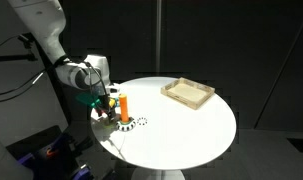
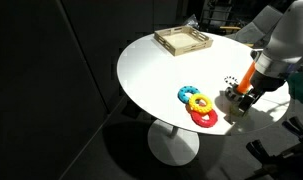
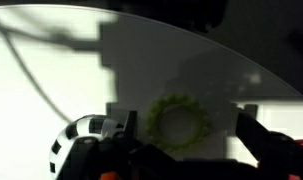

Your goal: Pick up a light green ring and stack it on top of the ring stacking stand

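Observation:
The light green ring (image 3: 176, 123) lies flat on the white table, in shadow, in the wrist view. My gripper (image 3: 189, 130) is open and the ring lies between its two fingers, closer to the left one and touching neither. In an exterior view the gripper (image 1: 99, 99) hangs low over the table's edge with a bit of green under it. The ring stacking stand (image 1: 123, 105), a short orange peg, stands upright right beside the gripper. It also shows in the other exterior view (image 2: 249, 76), next to the gripper (image 2: 241, 95).
A black-and-white dotted ring (image 1: 142, 123) lies by the stand, and another black-and-white ring around the stand's foot shows in the wrist view (image 3: 83, 135). Blue (image 2: 187, 92), yellow (image 2: 200, 102) and red (image 2: 205, 118) rings lie together. A wooden tray (image 1: 188, 93) stands at the table's far side.

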